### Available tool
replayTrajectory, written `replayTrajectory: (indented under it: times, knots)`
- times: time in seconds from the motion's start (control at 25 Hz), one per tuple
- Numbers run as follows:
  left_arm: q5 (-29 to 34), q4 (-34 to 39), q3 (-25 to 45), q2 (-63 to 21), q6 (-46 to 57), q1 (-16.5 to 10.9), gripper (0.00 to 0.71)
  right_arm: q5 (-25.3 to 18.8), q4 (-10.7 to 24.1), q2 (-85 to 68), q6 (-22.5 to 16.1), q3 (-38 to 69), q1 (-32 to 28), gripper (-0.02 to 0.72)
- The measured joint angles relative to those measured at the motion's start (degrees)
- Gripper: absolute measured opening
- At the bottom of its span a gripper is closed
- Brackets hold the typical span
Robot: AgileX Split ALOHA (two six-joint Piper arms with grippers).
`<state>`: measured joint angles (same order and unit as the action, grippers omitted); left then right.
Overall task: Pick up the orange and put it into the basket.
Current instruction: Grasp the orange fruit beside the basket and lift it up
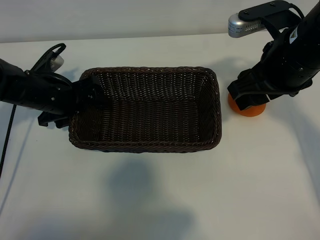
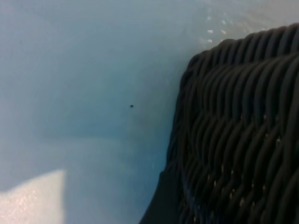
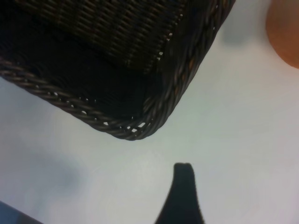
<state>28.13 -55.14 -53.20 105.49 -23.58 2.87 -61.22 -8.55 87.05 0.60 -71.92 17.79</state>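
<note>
The dark-brown wicker basket (image 1: 212, 107) stands in the middle of the white table with nothing in it. The orange (image 1: 248, 110) lies on the table just off the basket's right end, mostly hidden under my right gripper (image 1: 248, 101). In the right wrist view the orange (image 3: 286, 32) shows at the picture's edge, off to one side of the one visible finger (image 3: 183, 191). That gripper is open and holds nothing. My left gripper (image 1: 89, 95) is at the basket's left end, up against the rim. The left wrist view shows the basket's woven wall (image 2: 243, 130) very close.
The white tabletop (image 1: 160, 200) stretches in front of the basket, with shadows on it. A black cable (image 1: 7, 142) hangs by the left arm. A silver-grey camera housing (image 1: 245, 25) sits above the right arm at the back right.
</note>
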Motion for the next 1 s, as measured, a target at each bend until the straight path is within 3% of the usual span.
replayTrajectory:
  times: [0.52,0.8,1.0]
  knots:
    - [2.93,4.55,-0.12,-3.49,1.27,0.0,0.656,0.0,0.0,0.0,-0.06,0.0,0.0,0.57]
    - [5.05,18.38,-2.56,-9.68,11.75,-1.02,0.642,-0.05,0.0,0.0,-0.06,0.0,0.0,0.57]
    - [10.04,28.74,-7.24,-13.43,18.78,-1.02,0.633,-0.05,0.0,0.0,0.0,0.0,0.0,0.57]
